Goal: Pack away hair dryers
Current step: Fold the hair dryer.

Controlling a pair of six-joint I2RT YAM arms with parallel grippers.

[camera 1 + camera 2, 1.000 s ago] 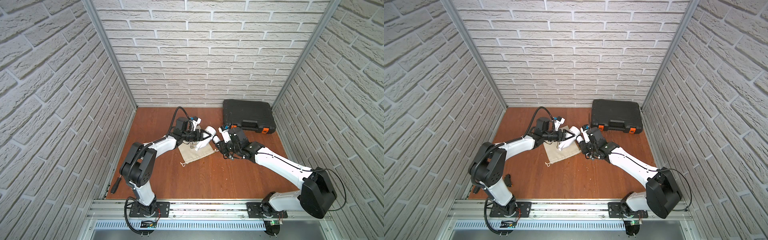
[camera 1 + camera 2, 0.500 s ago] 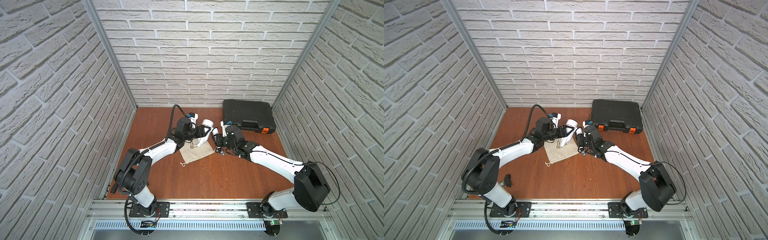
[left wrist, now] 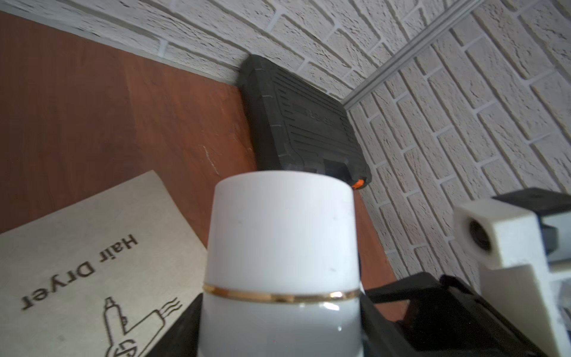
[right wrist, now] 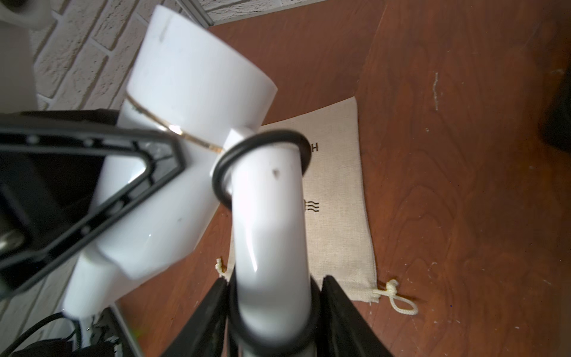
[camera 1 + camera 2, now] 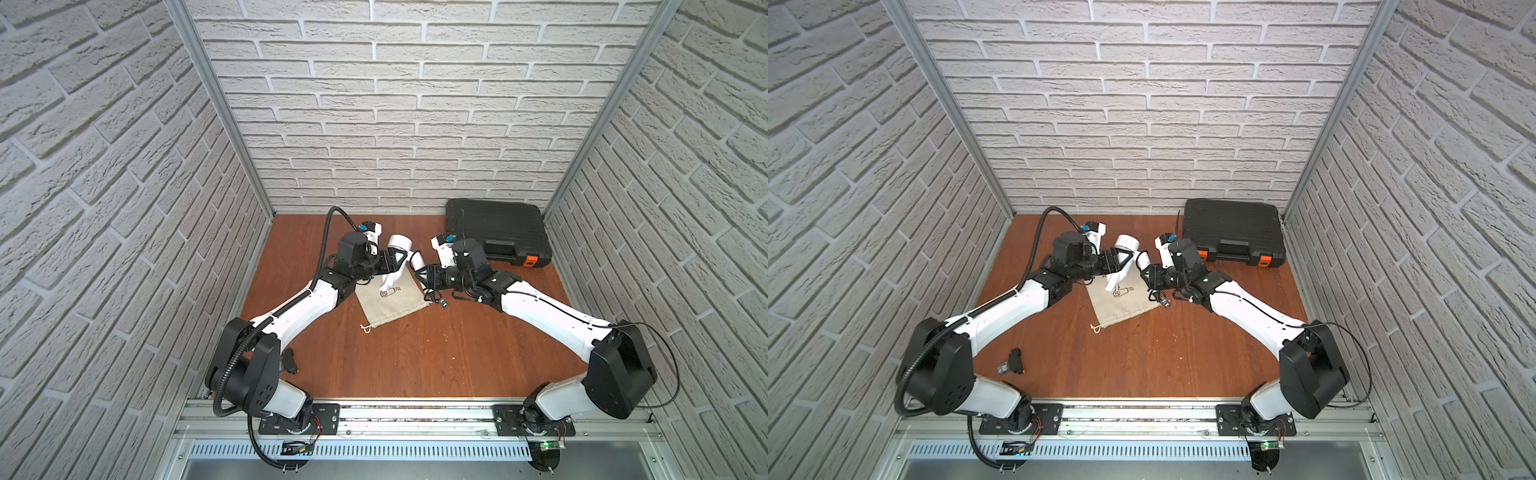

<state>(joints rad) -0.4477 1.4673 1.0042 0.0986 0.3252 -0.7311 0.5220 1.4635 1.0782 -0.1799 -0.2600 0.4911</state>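
Small white plastic hair dryer (image 5: 400, 246) held aloft, frame centre, above beige cloth bag (image 5: 395, 301). Left gripper (image 5: 395, 261) clamped on barrel (image 3: 281, 235). Right gripper (image 4: 275, 281) straddles handle (image 4: 268, 222), grip unclear. Likely light, rigid, slippery; barrel hold suits.

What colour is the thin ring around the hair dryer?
Gold. The ring circles the white hair dryer and shows best in the left wrist view.

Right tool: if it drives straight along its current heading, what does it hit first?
The hair dryer: its handle lies between the right tool's jaws, so going on it likely runs into the barrel, which the left tool grips. Depth is unclear.
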